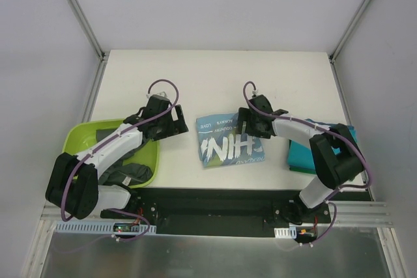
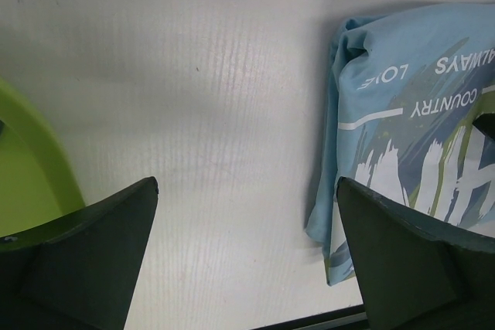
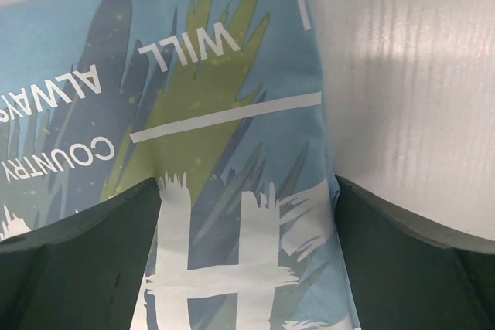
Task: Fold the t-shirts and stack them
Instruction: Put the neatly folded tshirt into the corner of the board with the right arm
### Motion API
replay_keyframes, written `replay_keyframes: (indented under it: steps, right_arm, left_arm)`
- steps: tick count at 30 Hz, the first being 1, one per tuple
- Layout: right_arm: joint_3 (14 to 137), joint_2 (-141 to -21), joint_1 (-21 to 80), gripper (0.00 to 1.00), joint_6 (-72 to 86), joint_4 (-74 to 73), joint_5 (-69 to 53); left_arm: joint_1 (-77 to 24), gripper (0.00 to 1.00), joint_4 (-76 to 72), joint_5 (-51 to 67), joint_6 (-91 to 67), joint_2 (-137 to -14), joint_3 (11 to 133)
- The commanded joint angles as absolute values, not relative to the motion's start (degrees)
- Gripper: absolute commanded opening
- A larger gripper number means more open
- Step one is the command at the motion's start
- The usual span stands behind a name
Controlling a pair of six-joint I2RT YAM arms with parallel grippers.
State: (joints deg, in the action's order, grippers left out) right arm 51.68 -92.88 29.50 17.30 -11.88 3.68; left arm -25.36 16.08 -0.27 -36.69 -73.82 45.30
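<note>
- light blue t-shirt point(image 1: 228, 140) lies as a rough folded packet at table centre. teal t-shirt point(image 1: 301, 158) sits at its 3 o'clock; lime-green tub point(image 1: 81, 133) holding dark grey shirts point(image 1: 127, 174) at its 9 o'clock.
- right gripper point(image 3: 246, 187): jaws spread wide, straddling the packet's right edge, pinching nothing. i judge it is placed to take that edge, for another fold or a carry toward the teal one.
- left gripper point(image 2: 247, 191): jaws spread, empty, over bare table point(image 2: 193, 75), the shirt's left hem at its 3 o'clock. probably lined up for the opposite edge.
- print legible: "country", "love", "always", "will", one large "h". no brand label seen.
</note>
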Motion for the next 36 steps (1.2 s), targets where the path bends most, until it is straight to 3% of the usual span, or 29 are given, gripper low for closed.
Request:
replay_keyframes:
  steps: [1,7,20,32,36]
  right_arm:
    - [52.4,-96.5,32.8,0.90,21.2,-16.9,7.1]
    - [53.4,-98.6,36.3,0.68,23.3,-21.9,13.1]
    - [50.3,-94.2,38.3,0.00,14.3,-16.7,10.9]
    - [53.8,-74.0,40.9,0.00,5.0,-40.9,38.4]
    - [54.1,-68.4,40.8,0.00,5.5,-44.6,41.5]
  left_arm:
    - [-24.4,0.99,15.9,-0.1,-36.8,-73.0,44.1]
    - [-24.3,0.99,15.4,1.4,-37.1,-71.8,43.4]
    - [-23.6,0.99,15.2,0.9,-37.3,-68.6,41.7]
    - [-23.0,0.99,15.2,0.4,-37.7,-67.5,41.0]
    - [-22.9,0.99,15.3,0.4,-37.8,-68.1,41.2]
